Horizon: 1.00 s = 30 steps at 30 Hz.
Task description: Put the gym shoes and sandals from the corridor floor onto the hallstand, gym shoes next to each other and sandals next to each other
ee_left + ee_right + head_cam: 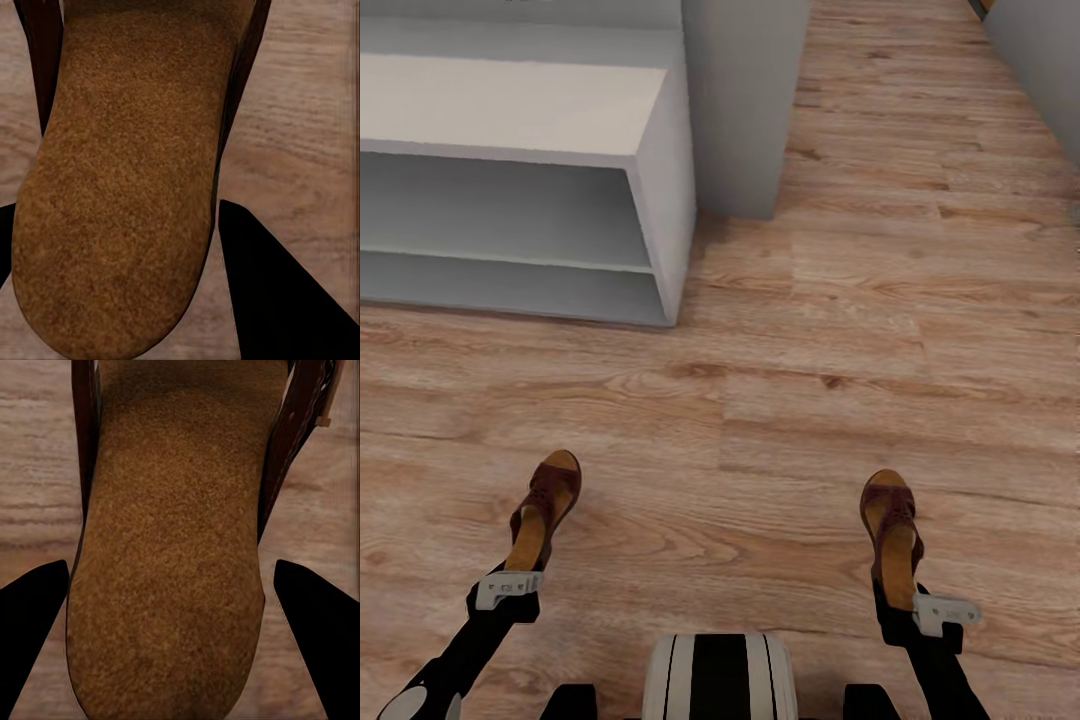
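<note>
Two dark brown sandals with tan footbeds are held over the corridor floor (pixel 840 330), toes pointing away from me. My left gripper (pixel 512 585) is shut on the heel of the left sandal (pixel 547 505); its footbed (pixel 127 187) lies between the black fingers (pixel 277 300). On the right sandal (pixel 890 530), my right gripper (pixel 916 603) is shut at the heel, with the footbed (pixel 172 547) flanked by the fingers (pixel 322 637). The white-grey hallstand (pixel 510 105) stands at the far left with bare tiers. The gym shoes are out of view.
A grey wall block (pixel 740 100) stands right of the hallstand's end panel (pixel 665 190). Another grey wall (pixel 1045 60) edges the corridor at the far right. Open plank floor runs between them and ahead of me. My trunk (pixel 720 675) is at the near edge.
</note>
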### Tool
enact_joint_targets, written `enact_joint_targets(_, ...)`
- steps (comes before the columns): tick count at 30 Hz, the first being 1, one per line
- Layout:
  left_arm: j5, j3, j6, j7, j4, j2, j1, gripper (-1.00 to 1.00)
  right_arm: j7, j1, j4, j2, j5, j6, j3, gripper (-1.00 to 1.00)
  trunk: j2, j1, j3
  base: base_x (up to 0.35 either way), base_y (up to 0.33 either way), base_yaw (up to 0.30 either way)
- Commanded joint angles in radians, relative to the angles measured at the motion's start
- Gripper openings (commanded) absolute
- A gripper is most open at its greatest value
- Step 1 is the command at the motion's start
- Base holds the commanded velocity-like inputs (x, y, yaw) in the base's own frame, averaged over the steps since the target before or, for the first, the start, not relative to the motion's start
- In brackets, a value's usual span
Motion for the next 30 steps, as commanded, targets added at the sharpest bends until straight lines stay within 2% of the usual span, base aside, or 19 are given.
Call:
enact_joint_targets(1, -0.002, -0.001, -0.001, 0.0, 0.0, 0.0, 0.0, -1.0, 0.001, 0.0, 0.0, 0.0, -0.001, -0.006, 0.0, -1.0, 0.0, 0.0, 0.0, 0.0, 0.0, -0.114)
enact_joint_targets(10, -0.003, -0.005, -0.002, 0.001, 0.001, -0.001, 0.0, -1.0, -0.008, 0.003, 0.001, 0.0, -0.001, -0.032, 0.002, -1.0, 0.0, 0.0, 0.006, 0.0, 0.0, -0.051)
enact_joint_targets(30, -0.003, -0.008, -0.001, 0.001, 0.007, -0.001, 0.0, -1.0, -0.013, 0.003, 0.002, 0.0, -0.001, -0.037, 0.003, -1.0, 0.0, 0.0, 0.036, 0.0, 0.0, -0.002)
